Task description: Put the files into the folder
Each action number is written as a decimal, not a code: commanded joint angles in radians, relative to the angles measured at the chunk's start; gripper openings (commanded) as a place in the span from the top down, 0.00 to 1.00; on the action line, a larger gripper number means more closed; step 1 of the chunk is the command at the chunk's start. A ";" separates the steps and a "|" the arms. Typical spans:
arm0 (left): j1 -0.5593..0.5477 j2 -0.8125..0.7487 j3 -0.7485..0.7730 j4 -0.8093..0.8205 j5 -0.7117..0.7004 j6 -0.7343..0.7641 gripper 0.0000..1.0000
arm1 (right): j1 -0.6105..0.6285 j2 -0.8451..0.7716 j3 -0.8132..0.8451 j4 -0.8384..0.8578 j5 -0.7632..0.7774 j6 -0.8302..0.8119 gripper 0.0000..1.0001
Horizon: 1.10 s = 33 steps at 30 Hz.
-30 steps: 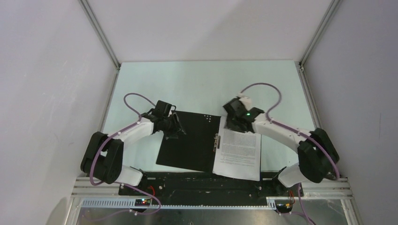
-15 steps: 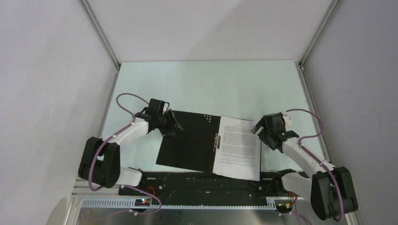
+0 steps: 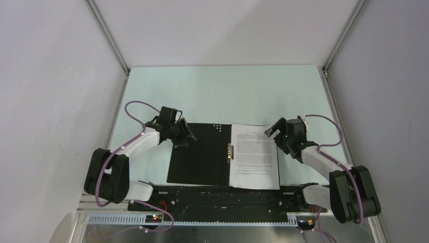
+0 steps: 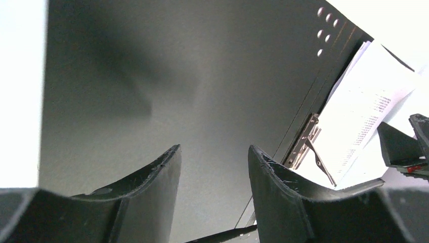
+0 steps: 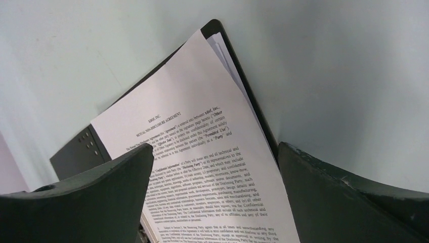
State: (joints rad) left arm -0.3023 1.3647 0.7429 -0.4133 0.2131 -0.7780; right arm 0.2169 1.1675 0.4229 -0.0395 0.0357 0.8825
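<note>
The folder (image 3: 197,157) lies open and flat, black inside, with its metal spine clip (image 3: 230,152) down the middle. The files (image 3: 254,158), white sheets of dense text, lie stacked on its right cover. My left gripper (image 3: 189,136) hovers open at the far left corner of the bare left cover (image 4: 152,76), nothing between its fingers (image 4: 167,167). My right gripper (image 3: 274,135) stands wide open over the files' far right corner (image 5: 202,121), holding nothing. A second sheet's edge (image 5: 226,54) peeks out under the top one. The folder's red outside is hidden.
The pale green table (image 3: 222,93) stretches behind the folder, between white walls. The black base rail (image 3: 222,195) runs just in front of the folder's near edge. The clip's lever (image 4: 317,158) stands raised.
My right arm swung from the files' far left corner round to their right side and opened its jaws. Folder and files turned squarer to the table. My left gripper barely moved.
</note>
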 commanded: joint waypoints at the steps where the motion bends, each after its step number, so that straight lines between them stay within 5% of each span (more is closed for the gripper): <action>1: 0.008 -0.036 -0.004 0.008 0.002 -0.005 0.43 | -0.001 0.124 0.006 0.056 -0.092 -0.010 0.01; 9: 0.009 -0.007 0.026 0.008 0.006 -0.007 0.43 | -0.001 0.358 0.203 0.062 -0.171 -0.089 0.01; 18: -0.002 0.086 0.124 0.041 0.034 -0.040 0.43 | 0.022 0.299 0.529 -0.426 0.067 -0.270 0.09; 22: -0.019 0.140 0.142 0.096 0.059 -0.081 0.46 | 0.204 0.264 0.656 -0.576 0.127 -0.288 0.20; 28: -0.070 0.228 0.157 0.263 0.101 -0.182 0.48 | 0.473 0.331 0.760 -0.652 0.134 -0.226 0.50; 33: -0.130 0.331 0.201 0.376 0.160 -0.237 0.49 | 0.642 0.461 0.874 -0.720 0.206 -0.207 0.61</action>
State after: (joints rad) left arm -0.3931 1.6314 0.8749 -0.1814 0.3046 -0.9466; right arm 0.7841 1.5391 1.2121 -0.6456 0.1524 0.6544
